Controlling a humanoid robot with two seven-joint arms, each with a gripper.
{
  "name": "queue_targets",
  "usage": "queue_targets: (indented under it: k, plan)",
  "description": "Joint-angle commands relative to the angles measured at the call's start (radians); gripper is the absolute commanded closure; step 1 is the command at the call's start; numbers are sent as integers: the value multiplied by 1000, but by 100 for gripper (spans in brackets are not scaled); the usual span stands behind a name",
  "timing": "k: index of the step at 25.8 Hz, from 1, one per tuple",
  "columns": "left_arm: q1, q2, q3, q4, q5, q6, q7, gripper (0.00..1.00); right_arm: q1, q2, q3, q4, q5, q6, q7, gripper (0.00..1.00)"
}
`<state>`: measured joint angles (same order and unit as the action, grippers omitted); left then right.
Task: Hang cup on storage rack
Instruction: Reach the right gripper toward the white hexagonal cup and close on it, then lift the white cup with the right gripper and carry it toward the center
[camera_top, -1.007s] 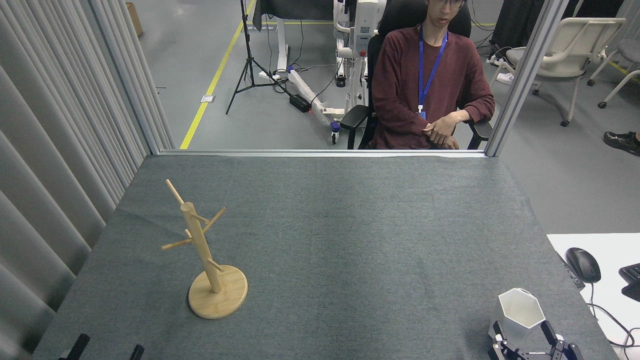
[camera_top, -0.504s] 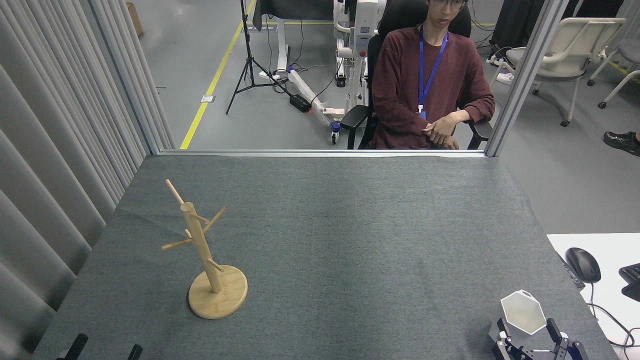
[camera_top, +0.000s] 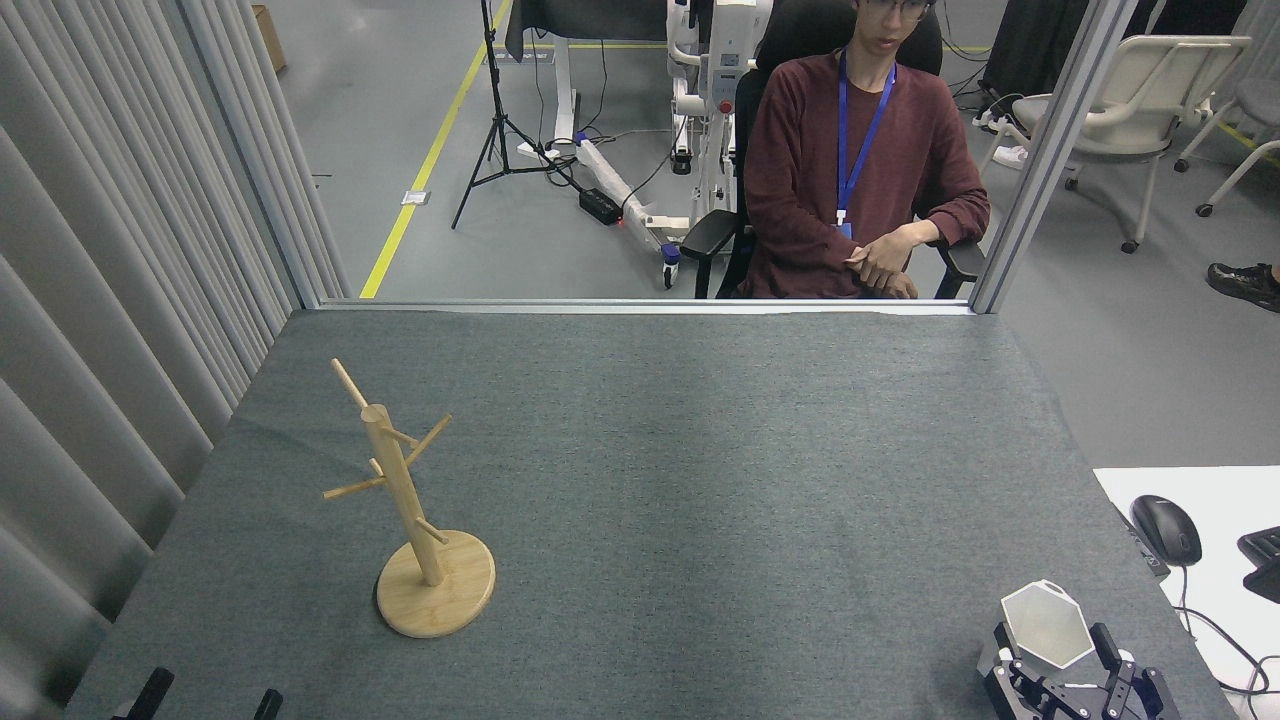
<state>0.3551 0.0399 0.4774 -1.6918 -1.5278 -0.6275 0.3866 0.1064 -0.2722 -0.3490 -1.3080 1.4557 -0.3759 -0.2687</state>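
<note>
Sitting near the right front corner of the tabletop (camera_top: 700, 450), the cup (camera_top: 1046, 625) is resting between the two dark fingers of the right gripper (camera_top: 1058, 660). The fingers are standing one on each side of the cup and seem to be holding it, with its open mouth facing up toward the camera. The storage rack (camera_top: 420, 520) is standing upright near the left front corner, well apart from the cup. Nothing is hanging on its pegs yet. The left gripper (camera_top: 205, 697) is only peeking in at the front edge, two dark tips spread apart with nothing between them. So the task is just starting. The cup is grabbed, but carrying it across and hooking it on a peg is all left to do.
</note>
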Motion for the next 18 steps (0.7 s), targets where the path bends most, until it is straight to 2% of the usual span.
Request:
queue_targets:
  k: [1, 11, 15, 18]
  plan:
    - [1, 0, 4, 1, 0, 0, 0, 0, -11, 1, 2, 26, 5, 0, -1, 2]
    - [1, 0, 4, 1, 0, -1, 0, 0, -47, 1, 5, 72, 8, 29, -14, 3]
    - [2, 0, 3, 0, 0, -1, 0, 0, -50, -1, 8, 90, 18, 37, -21, 20]
    - [2, 0, 1, 0, 0, -1, 0, 0, -48, -1, 8, 90, 28, 35, -32, 25]
